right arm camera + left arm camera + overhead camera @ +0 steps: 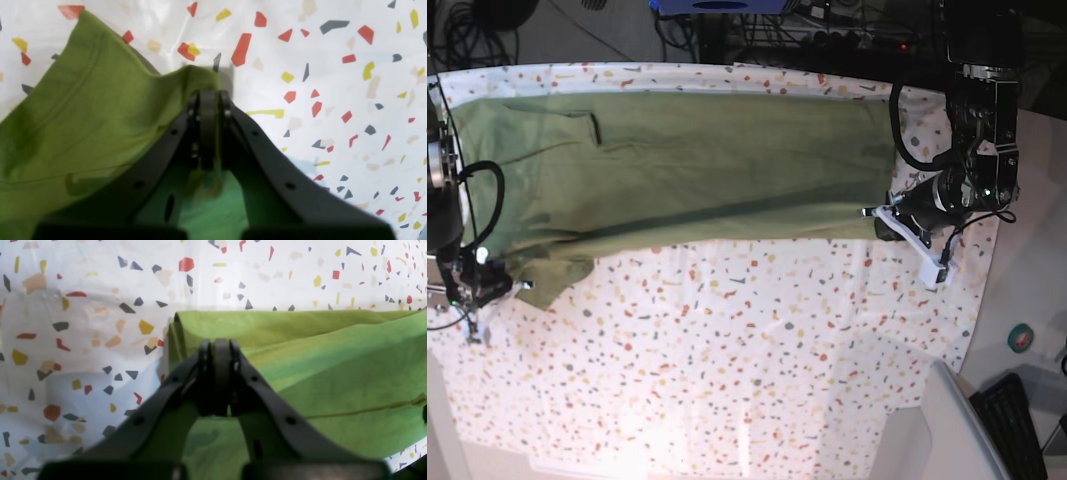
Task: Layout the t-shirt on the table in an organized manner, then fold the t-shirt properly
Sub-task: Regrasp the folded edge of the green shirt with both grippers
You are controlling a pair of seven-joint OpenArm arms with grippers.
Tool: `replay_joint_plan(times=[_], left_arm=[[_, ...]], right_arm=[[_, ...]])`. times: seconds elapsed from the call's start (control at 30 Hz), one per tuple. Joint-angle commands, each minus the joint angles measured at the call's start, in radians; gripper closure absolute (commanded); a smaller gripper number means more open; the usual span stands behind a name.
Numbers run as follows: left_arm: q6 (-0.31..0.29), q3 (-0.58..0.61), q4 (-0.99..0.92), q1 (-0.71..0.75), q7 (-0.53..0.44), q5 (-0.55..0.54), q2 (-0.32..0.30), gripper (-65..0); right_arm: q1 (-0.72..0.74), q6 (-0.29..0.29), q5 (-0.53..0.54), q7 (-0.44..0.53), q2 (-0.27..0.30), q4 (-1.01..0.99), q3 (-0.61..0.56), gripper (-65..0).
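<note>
Both grippers pinched tight on t-shirt (677, 170): left gripper (217, 346) on hem corner, right gripper (208, 96) on sleeve edge. Shirt half-folded along table (757, 350) far side. I'd lift evenly, keep tension.

Black cables (472, 25) and a blue box (717, 6) lie beyond the far edge.

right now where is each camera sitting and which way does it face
left wrist: on the left arm, looking along its shut fingers at the t-shirt edge on the table.
right wrist: on the right arm, looking along its shut fingers pinching a shirt corner.
base: overhead, looking down on the spread shirt, both arms at its ends.
shared: all views show the shirt and table.
</note>
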Motion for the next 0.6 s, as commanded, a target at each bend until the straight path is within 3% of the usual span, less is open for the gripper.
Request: replay_joint_plan(times=[0.0,0.23,0.57], left_arm=[[-0.004,-0.005,0.016,-0.014,-0.013,-0.003,-0.013,0.0],[-0.004,-0.005,0.033,-0.014,-0.01,-0.007,-0.013,0.0],[-0.004,-0.008,0.094,-0.038,0.036,-0.007,-0.024,0.0]], right_arm=[[0.033,-0.008,0.002,0.019,0.016,0.011,-0.002,0.0],[0.036,-0.001,0.002,0.017,0.023,0.03,0.006,0.0],[-0.084,-0.001,0.007,0.02,0.053,0.309,0.009,0.0]])
